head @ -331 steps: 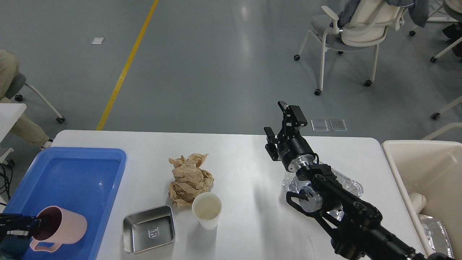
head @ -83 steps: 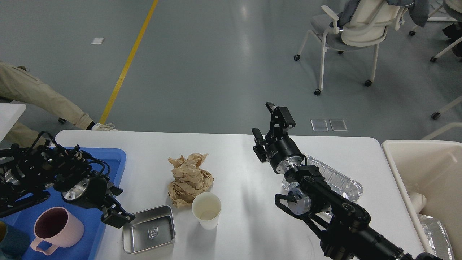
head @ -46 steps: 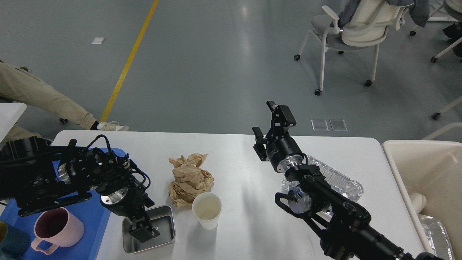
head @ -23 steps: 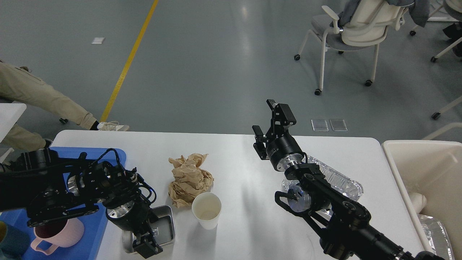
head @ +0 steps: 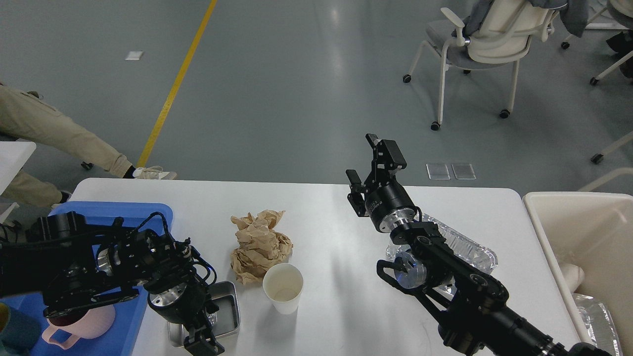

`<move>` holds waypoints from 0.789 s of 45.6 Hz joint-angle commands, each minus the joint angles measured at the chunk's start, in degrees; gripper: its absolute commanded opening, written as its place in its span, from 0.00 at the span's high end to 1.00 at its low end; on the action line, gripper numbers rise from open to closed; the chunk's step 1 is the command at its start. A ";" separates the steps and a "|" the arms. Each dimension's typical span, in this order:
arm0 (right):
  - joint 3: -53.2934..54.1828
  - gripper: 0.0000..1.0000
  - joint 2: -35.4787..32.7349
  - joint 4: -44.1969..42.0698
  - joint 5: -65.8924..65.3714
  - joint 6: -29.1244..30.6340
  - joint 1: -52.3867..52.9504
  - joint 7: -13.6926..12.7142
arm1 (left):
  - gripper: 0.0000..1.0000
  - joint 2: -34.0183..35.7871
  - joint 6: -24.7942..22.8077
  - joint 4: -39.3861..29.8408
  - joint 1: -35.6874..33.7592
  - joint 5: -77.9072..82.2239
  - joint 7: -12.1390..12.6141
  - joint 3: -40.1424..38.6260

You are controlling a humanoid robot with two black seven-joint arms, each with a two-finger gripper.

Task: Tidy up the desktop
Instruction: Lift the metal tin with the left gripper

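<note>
The white desktop (head: 321, 212) holds a crumpled brown paper wad (head: 259, 244), a white paper cup (head: 283, 287), a small steel tray (head: 226, 306) and a crushed foil container (head: 465, 249). My left gripper (head: 200, 342) points down at the steel tray's near left edge; its fingers are dark and I cannot tell them apart. My right gripper (head: 362, 160) is open and empty, raised above the table's far edge, with its arm over the foil container.
A blue tray (head: 106, 211) at the left holds a pink mug (head: 81, 324), partly hidden by my left arm. A cream bin (head: 568, 232) stands at the right edge. Chairs and a person's legs are on the floor beyond the table.
My left arm has come in from the blue tray, passed over the steel tray and moved nearer, to its front edge. The pink mug stays in the blue tray. My right arm has barely moved.
</note>
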 commanded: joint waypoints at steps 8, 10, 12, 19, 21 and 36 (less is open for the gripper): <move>0.09 0.00 0.00 0.00 0.00 0.00 0.00 0.00 | 0.07 -1.52 0.11 1.45 0.95 0.10 -0.03 0.09; 0.09 0.00 -0.09 0.00 0.00 0.00 0.00 0.00 | 0.07 -1.78 0.11 1.62 1.04 0.10 -0.03 0.17; 0.09 0.00 -0.09 0.00 0.00 0.00 0.00 0.00 | 0.07 -1.96 0.11 2.06 1.04 0.10 -0.03 0.52; 0.09 0.00 -0.09 0.00 0.00 0.00 0.00 0.44 | 0.07 -2.04 0.46 2.86 0.95 0.01 -0.03 1.84; 0.09 0.00 -0.09 0.00 0.00 0.00 0.00 0.44 | 0.07 -2.31 0.46 2.94 0.95 0.10 -0.03 1.93; 0.35 0.00 -0.18 0.00 0.00 0.00 0.00 0.44 | 0.09 -4.42 1.34 4.70 2.09 0.01 -0.12 1.93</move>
